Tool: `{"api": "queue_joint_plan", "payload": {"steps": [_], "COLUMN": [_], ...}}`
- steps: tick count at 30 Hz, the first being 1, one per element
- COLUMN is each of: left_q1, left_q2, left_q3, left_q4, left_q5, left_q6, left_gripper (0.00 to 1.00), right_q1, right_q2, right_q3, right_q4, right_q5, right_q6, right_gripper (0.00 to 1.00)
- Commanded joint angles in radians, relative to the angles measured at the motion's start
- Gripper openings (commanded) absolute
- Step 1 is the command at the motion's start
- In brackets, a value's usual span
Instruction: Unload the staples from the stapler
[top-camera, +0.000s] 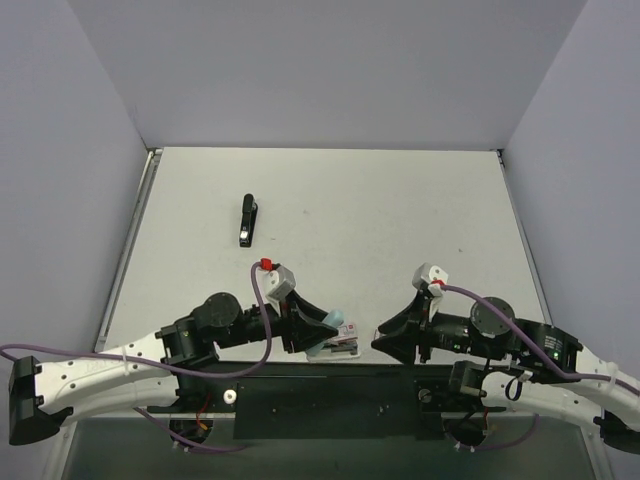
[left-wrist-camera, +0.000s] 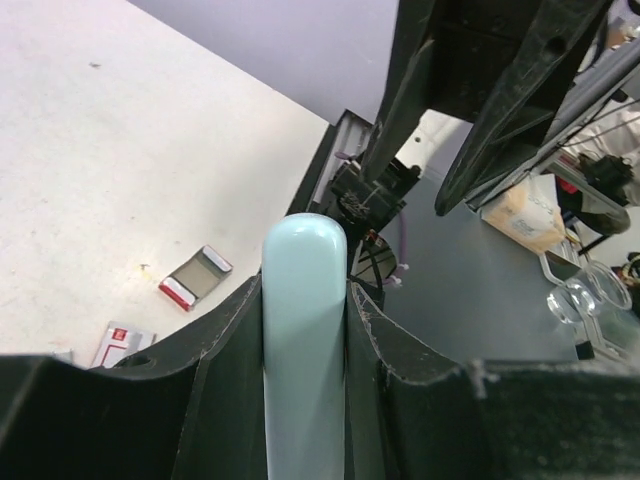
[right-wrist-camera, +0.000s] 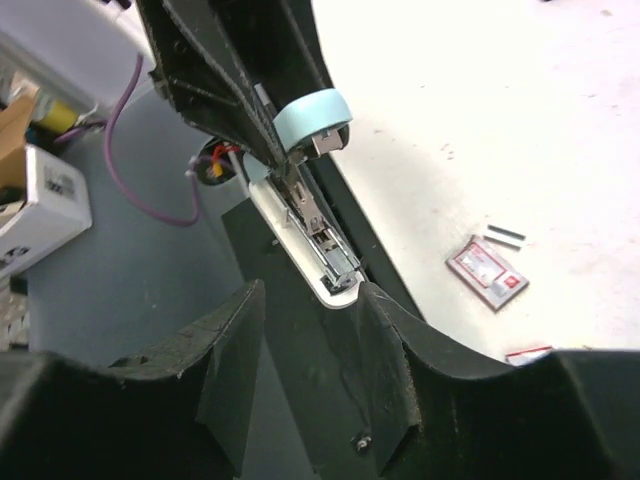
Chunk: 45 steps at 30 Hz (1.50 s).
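Observation:
A slim black stapler (top-camera: 247, 220) lies alone on the table at the far left, away from both grippers. My left gripper (top-camera: 325, 322) (left-wrist-camera: 305, 290) is shut on a pale blue bar (left-wrist-camera: 303, 330) at the table's near edge. In the right wrist view the blue bar (right-wrist-camera: 312, 118) is the raised top of a hinged device, with a metal staple channel (right-wrist-camera: 322, 232) and a white base (right-wrist-camera: 340, 297) below it. My right gripper (top-camera: 385, 342) (right-wrist-camera: 305, 300) is open and empty. It faces the device, and the white base's tip sits just short of its fingertips.
Small red-and-white staple boxes lie on the table by the near edge (top-camera: 335, 348) (left-wrist-camera: 195, 277) (right-wrist-camera: 487, 272). A short strip of staples (right-wrist-camera: 505, 236) lies beside one. The black mounting plate (top-camera: 330, 395) runs below the table edge. Walls enclose the table.

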Motion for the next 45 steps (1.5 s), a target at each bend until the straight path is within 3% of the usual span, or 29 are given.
{"api": "queue_joint_plan", "payload": {"steps": [1,4,7,15,22,35,45], "left_q1": [0.003,0.003,0.003,0.009,0.034,0.225,0.317], "left_q2": [0.010,0.031,0.065,0.125,0.160,0.169,0.182], "left_q3": [0.086,0.112,0.118,0.132,0.166,0.081,0.058], "left_q4": [-0.027,-0.056,-0.064,-0.053,-0.061,0.030,0.079], "left_q5": [-0.120,-0.203,-0.269,-0.405,-0.429,-0.291,-0.232], "left_q6": [0.020,0.026,0.026,0.034,0.057,-0.038,-0.078], "left_gripper": [0.00,0.00,0.00,0.00,0.00,0.00,0.00], "right_q1": [0.009,0.007,0.007,-0.006,-0.140,-0.200,-0.232], "right_q2": [0.032,0.116,0.195,0.405,0.500,0.580,0.755], "right_q3": [0.058,0.087,0.110,0.115,0.052,-0.098,-0.113], "right_q4": [-0.024,-0.013,-0.010,0.132,0.312,0.614,0.766], "right_q5": [0.154,0.226,0.307,0.366,0.236,0.082,-0.018], "right_q6": [-0.033,-0.025,-0.005,-0.045,-0.028,-0.021,0.022], "right_gripper": [0.31,0.20,0.00,0.00,0.00,0.00,0.00]}}
